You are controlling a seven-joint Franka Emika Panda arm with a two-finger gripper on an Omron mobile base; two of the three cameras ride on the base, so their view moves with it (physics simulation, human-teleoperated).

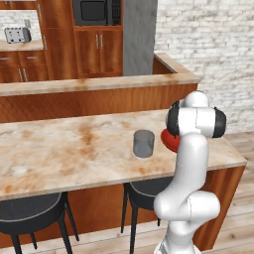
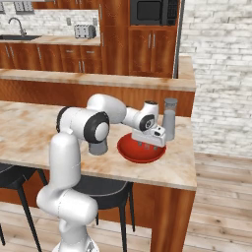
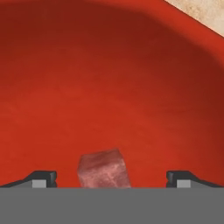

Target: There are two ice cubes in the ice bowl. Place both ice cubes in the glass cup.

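My gripper (image 2: 144, 145) reaches down into the red ice bowl (image 2: 129, 153) near the counter's right end, jaws open wide. In the hand view an ice cube (image 3: 104, 169) lies on the floor of the ice bowl (image 3: 109, 87), tinted red by it. It sits between my two fingertips (image 3: 43, 177), left of the middle of the gap, and touches neither. The gripper (image 3: 111, 179) holds nothing. The grey translucent glass cup (image 1: 144, 144) stands upright on the counter just left of the ice bowl (image 1: 170, 141). In the right base view my arm partly hides the glass cup (image 2: 98, 146).
A grey shaker-like bottle (image 2: 170, 119) stands just behind the bowl at the counter's far right. The counter's right edge (image 2: 193, 162) is close to the bowl. Black stools (image 1: 30, 213) stand under the counter's front. A raised ledge (image 1: 99, 84) runs behind the counter.
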